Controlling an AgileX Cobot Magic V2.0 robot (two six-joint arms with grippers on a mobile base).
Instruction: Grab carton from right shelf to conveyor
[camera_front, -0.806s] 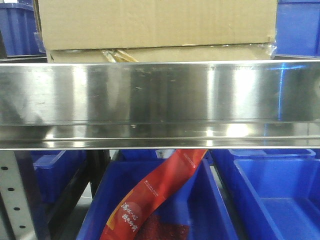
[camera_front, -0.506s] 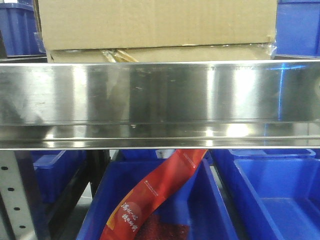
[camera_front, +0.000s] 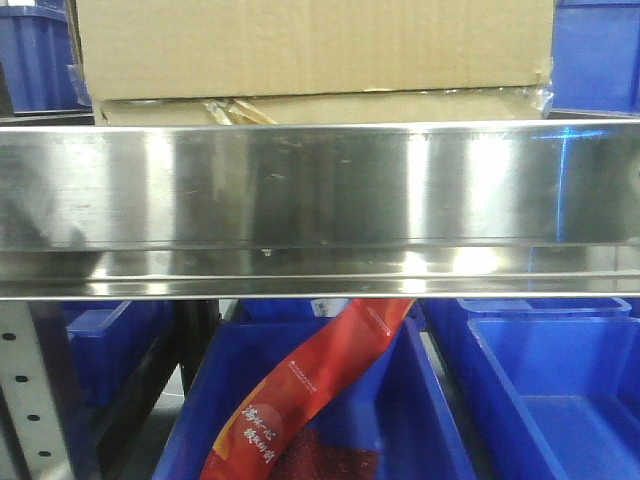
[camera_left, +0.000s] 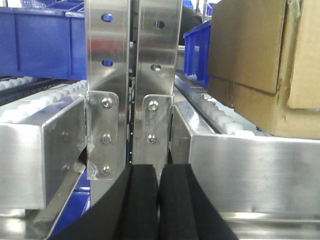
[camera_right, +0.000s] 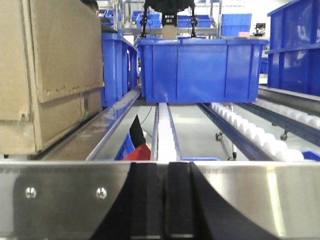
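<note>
- Carton sits on the bench, behind its steel front edge, in the front view; below, a red pack leans in a blue bin.
- Left wrist view: left hand is clenched, pads pressed together on nothing, facing two steel posts; the carton stands to the right on rollers.
- Right wrist view: right hand is clenched and empty; the carton stands at left, a blue crate ahead.

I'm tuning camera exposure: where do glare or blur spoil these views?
Front view: glare streaks across the steel rail; carton sharp. Left wrist view: left pincer near the lens looks soft. Right wrist view: far background washed out, right pincer dark.
</note>
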